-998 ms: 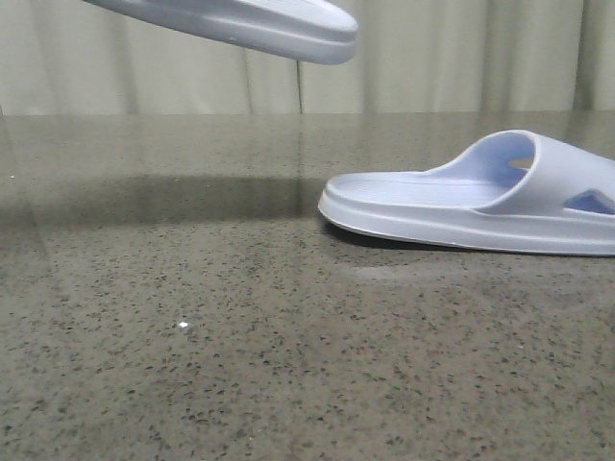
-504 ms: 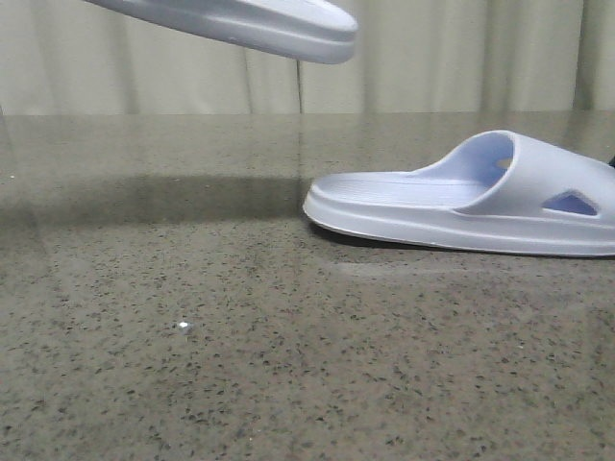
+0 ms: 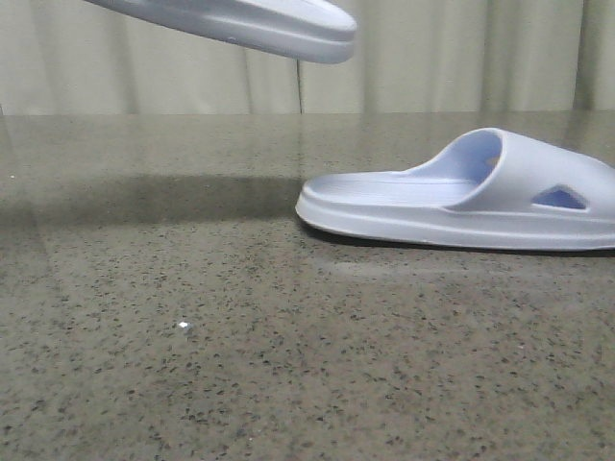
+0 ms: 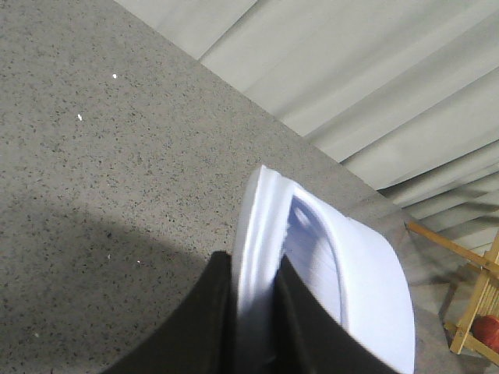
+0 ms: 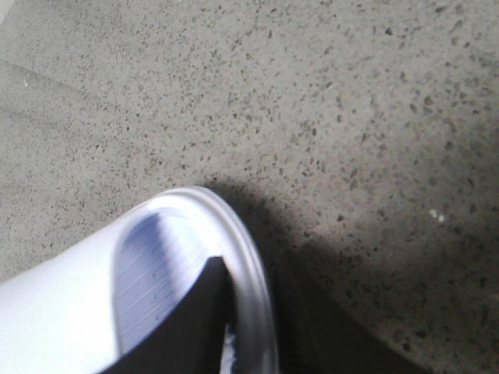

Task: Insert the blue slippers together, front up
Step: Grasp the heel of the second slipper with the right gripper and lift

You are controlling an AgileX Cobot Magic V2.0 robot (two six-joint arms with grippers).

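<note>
Two pale blue slippers show. One slipper [image 3: 240, 24] hangs in the air at the upper left of the front view, sole side down and tilted. My left gripper [image 4: 253, 273] is shut on it, its black fingers [image 4: 207, 312] clamping the sole edge of that slipper [image 4: 359, 273]. The other slipper [image 3: 461, 197] rests flat on the dark speckled table [image 3: 288, 365] at the right, strap up. My right gripper [image 5: 253, 312] is shut on its rim, one finger [image 5: 195, 319] inside the footbed of that slipper [image 5: 70, 296] and the other outside. Neither gripper shows in the front view.
Pale curtains [image 3: 432, 58] hang behind the table's far edge. A wooden rack [image 4: 472, 312] with a red object stands beyond the table in the left wrist view. A small white speck [image 3: 184, 327] lies on the stone surface.
The slipper on the table has slid leftward, its heel end now nearer the middle. The raised slipper has stayed in place.
</note>
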